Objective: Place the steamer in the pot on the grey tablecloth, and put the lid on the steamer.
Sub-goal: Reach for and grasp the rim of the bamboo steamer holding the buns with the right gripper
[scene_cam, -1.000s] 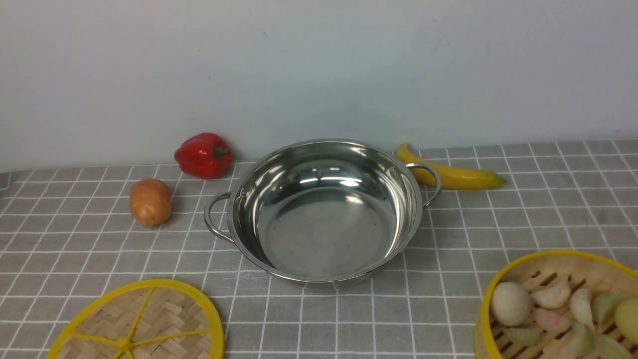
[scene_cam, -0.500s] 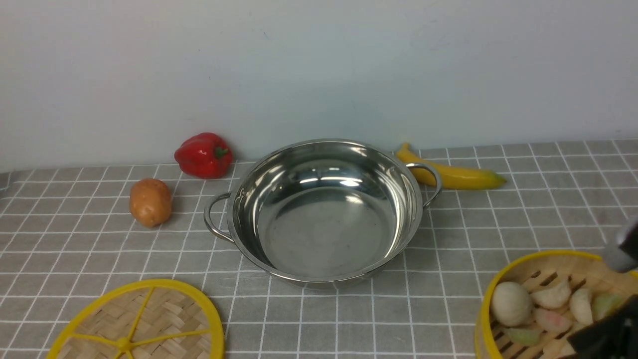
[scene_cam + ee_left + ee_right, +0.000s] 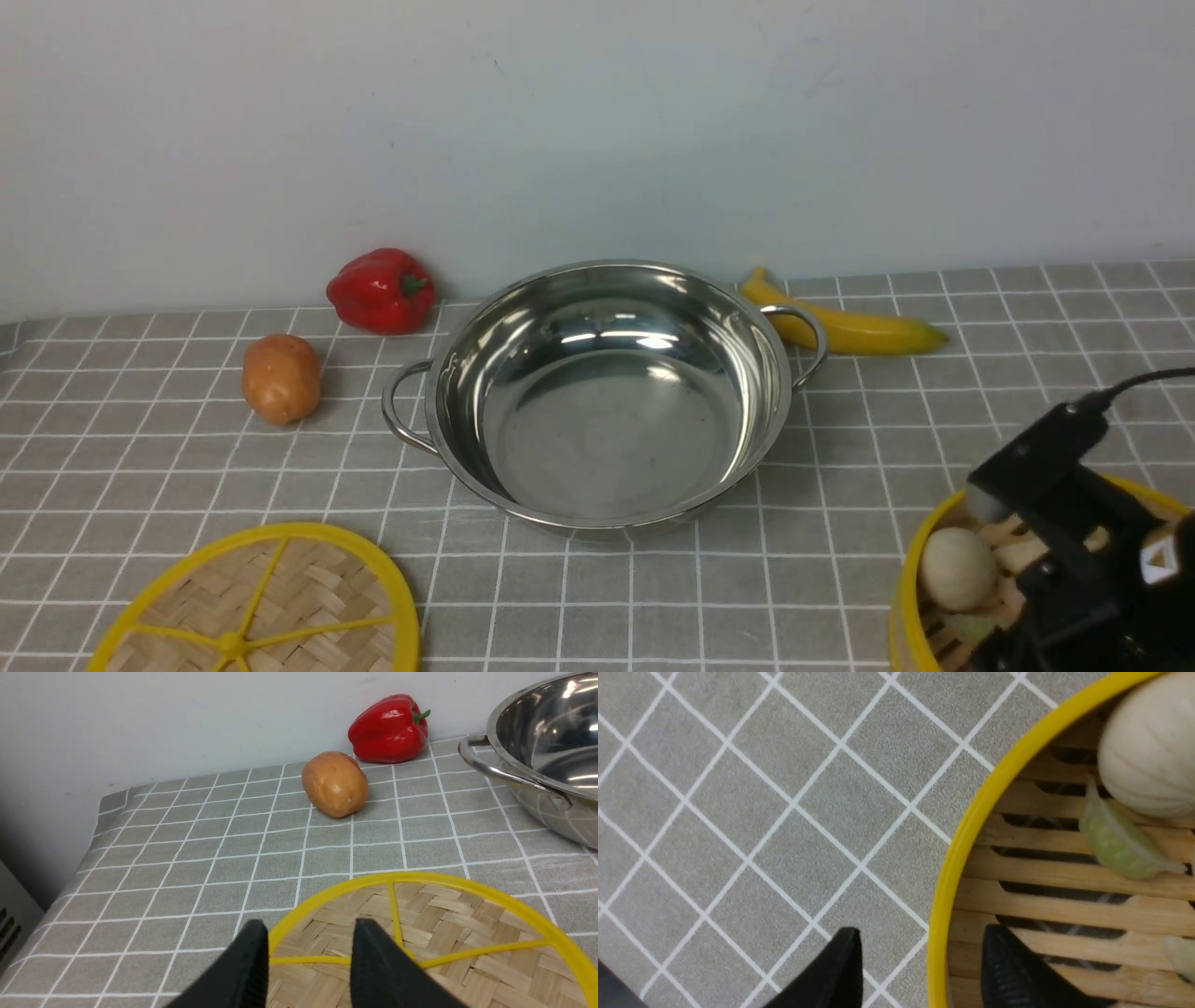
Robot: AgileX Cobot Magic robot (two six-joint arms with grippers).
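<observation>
The shiny steel pot (image 3: 607, 401) stands empty in the middle of the grey tablecloth (image 3: 840, 579). The bamboo steamer (image 3: 910, 579) sits at the front right with a white bun (image 3: 957, 567) and dumplings inside. My right arm (image 3: 1055, 467) reaches over it. The right gripper (image 3: 920, 938) is open and straddles the steamer's yellow rim (image 3: 966, 826), one finger over the cloth, the other over the slats. The woven lid (image 3: 261, 607) lies flat at the front left. Above the lid's edge (image 3: 448, 924) my left gripper (image 3: 308, 947) is open and holds nothing.
A red pepper (image 3: 381, 289) and a potato (image 3: 281, 378) lie left of the pot, and a banana (image 3: 850, 327) lies behind its right handle. A wall closes the back. The cloth drops off at the table's left edge (image 3: 93, 826).
My right arm has come into the front view from the lower right and moved over the steamer, covering most of the dumplings. The pot, lid and steamer have not moved.
</observation>
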